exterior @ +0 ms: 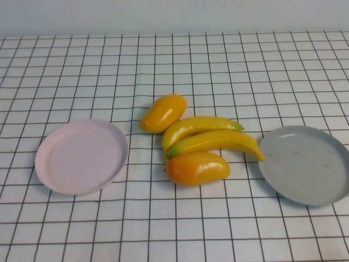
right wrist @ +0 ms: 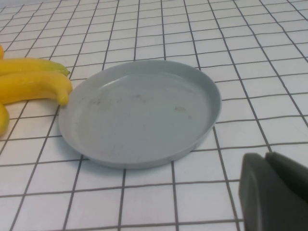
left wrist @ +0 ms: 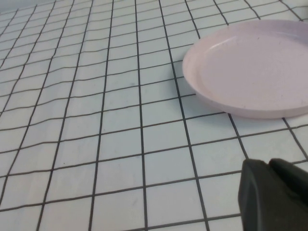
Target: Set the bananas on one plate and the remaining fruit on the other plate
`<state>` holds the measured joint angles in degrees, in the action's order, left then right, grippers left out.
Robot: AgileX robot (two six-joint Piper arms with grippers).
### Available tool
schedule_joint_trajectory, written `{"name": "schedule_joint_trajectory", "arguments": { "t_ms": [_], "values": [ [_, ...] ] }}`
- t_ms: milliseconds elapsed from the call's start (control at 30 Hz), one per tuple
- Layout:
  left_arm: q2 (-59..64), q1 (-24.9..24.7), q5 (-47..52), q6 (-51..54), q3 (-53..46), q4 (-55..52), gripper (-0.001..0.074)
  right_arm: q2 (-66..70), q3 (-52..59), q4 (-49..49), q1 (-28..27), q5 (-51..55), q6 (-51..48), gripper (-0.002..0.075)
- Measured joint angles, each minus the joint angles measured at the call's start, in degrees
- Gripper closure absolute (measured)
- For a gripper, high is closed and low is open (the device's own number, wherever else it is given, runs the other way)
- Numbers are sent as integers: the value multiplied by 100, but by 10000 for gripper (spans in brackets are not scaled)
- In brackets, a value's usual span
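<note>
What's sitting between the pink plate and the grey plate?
In the high view, two bananas and two mango-like fruits lie between the pink plate and grey plate.

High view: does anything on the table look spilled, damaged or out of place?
Nothing stands out. Two bananas and two mango-like fruits lie clustered between the empty pink plate and empty grey plate. Both plates sit flat, with only faint scuffs inside the grey one.

Grey plate [exterior: 305, 164] clipped at the 3 o'clock edge overhead. My left gripper [left wrist: 275, 197] and right gripper [right wrist: 274, 192]: just dark corner slivers, 5 o'clock.
</note>
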<state>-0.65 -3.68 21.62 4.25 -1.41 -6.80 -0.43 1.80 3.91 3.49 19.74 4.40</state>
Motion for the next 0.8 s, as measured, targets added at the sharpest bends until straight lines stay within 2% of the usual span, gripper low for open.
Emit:
{"name": "schedule_joint_trajectory", "arguments": {
  "t_ms": [400,500,567,700,800],
  "values": [
    [0,0,0,0,0,-127,738,0,0,0,0,0,0,742],
    [0,0,-119,-203,0,121,738,0,0,0,0,0,0,742],
    [0,0,-443,-706,0,753,738,0,0,0,0,0,0,742],
    [0,0,-1594,-2234,0,2821,738,0,0,0,0,0,0,742],
    [0,0,-2287,-2633,0,3589,738,0,0,0,0,0,0,742]
  ]
}}
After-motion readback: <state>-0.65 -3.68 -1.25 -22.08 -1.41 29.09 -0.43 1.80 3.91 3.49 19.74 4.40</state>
